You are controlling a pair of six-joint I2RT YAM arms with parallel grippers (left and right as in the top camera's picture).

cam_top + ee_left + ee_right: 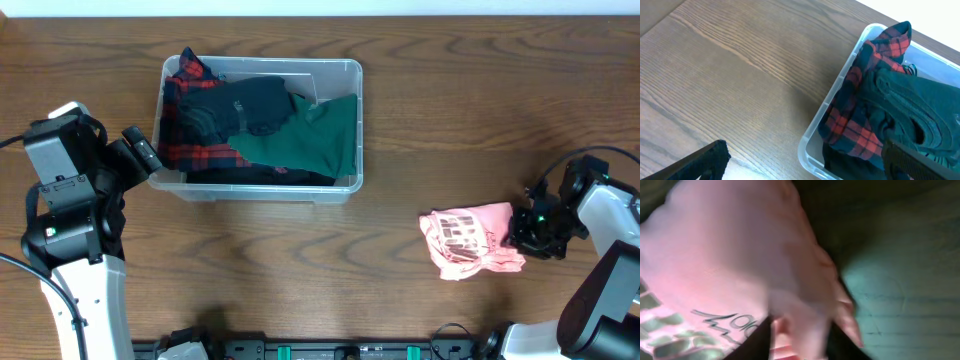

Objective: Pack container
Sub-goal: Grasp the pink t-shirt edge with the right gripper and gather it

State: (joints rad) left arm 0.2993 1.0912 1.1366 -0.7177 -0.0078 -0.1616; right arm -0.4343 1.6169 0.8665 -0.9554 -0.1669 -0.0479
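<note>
We've got the clear plastic container [262, 191] upper left of centre on the desk [450, 110], holding a red plaid shirt [180, 112], a dark garment [250, 105] and a green shirt [315, 140]. The left end effector [142, 152] hangs released just beside its left wall. Lower right, the right end effector [518, 228] is grasping the pink T-shirt [465, 240].

Container [836, 89] partly out of frame, pink garment [730, 265] blurry

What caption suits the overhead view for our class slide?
Clear container holding plaid, black and green clothes; right gripper at a pink shirt on the wooden table.
</note>
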